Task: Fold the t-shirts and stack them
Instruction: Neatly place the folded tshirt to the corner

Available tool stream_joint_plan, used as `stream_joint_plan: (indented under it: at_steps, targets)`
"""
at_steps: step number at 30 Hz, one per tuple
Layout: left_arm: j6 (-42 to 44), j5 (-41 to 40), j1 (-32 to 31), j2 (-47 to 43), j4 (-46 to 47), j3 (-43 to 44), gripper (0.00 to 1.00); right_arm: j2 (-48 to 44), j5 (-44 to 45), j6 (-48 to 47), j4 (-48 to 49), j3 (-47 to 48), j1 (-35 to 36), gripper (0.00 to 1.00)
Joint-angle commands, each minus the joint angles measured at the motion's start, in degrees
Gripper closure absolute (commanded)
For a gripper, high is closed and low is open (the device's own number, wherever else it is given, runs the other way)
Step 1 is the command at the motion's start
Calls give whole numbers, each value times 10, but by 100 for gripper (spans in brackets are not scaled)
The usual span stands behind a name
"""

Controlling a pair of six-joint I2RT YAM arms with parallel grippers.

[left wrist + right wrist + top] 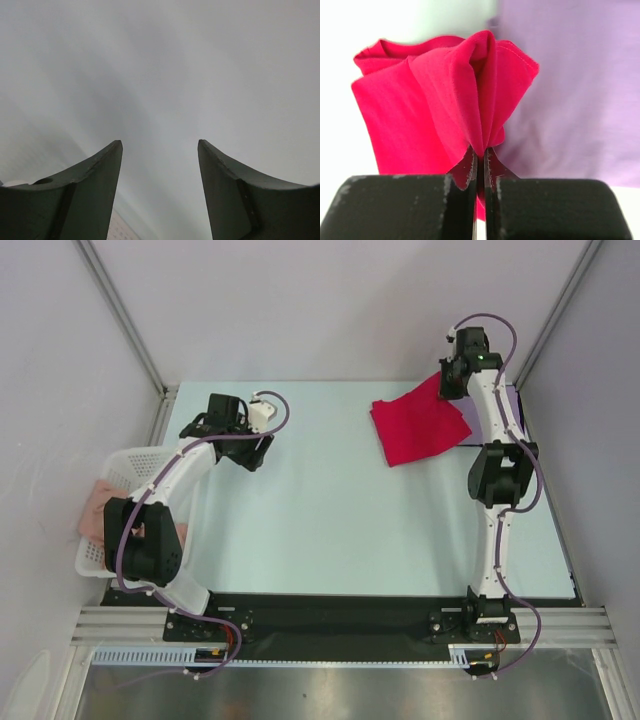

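A crimson-red t-shirt [418,425] lies folded at the back right of the table. My right gripper [445,390] is at its far right corner. In the right wrist view that gripper [481,152] is shut on a bunched fold of the red t-shirt [420,110], and the cloth is pulled up into pleats. The lavender t-shirt [570,100] lies flat just to the right and beneath; from above only a sliver of the lavender t-shirt [512,405] shows beside the right arm. My left gripper [200,425] hovers at the back left. In its own wrist view the left gripper [159,145] is open and holds nothing.
A white mesh basket [120,475] stands at the table's left edge with pale pink cloth [95,508] hanging over its outer side. Grey walls with metal posts close in the back and both sides. The black arm-base rail [330,615] runs along the near edge.
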Motion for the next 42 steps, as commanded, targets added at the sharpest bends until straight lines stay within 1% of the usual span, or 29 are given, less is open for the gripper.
stream_joint_plan:
  at_steps: [1, 3, 4, 9, 14, 20, 25, 28, 36, 38, 42]
  targets:
    - [17, -19, 5, -14, 6, 8, 33, -30, 85, -42, -21, 25, -9, 100]
    - [20, -23, 5, -14, 6, 7, 33, -37, 101, -51, -23, 26, -10, 100]
    - [20, -24, 5, -15, 6, 7, 33, -43, 109, -59, -24, 26, -28, 100]
    - [24, -30, 5, -14, 6, 6, 33, -59, 115, -81, -27, 46, -44, 100]
    - [23, -31, 5, -15, 5, 6, 33, -84, 107, -80, -17, 58, -53, 100]
    - [29, -39, 5, -18, 6, 3, 33, -76, 106, -86, -23, 93, -71, 100]
    - [30, -42, 5, -16, 9, -1, 33, -79, 116, -91, 2, 103, -82, 100]
    - [29, -42, 5, -14, 11, -3, 33, -79, 103, -94, 12, 111, -89, 100]
    - [32, -46, 5, -13, 14, -5, 33, -54, 98, -40, 61, 104, -121, 100]
    - [32, -49, 5, -13, 13, -8, 34, -47, 70, -19, 82, 97, -135, 100]
    - [33, -53, 5, -10, 17, -12, 34, -29, 57, 25, 109, 68, -162, 100]
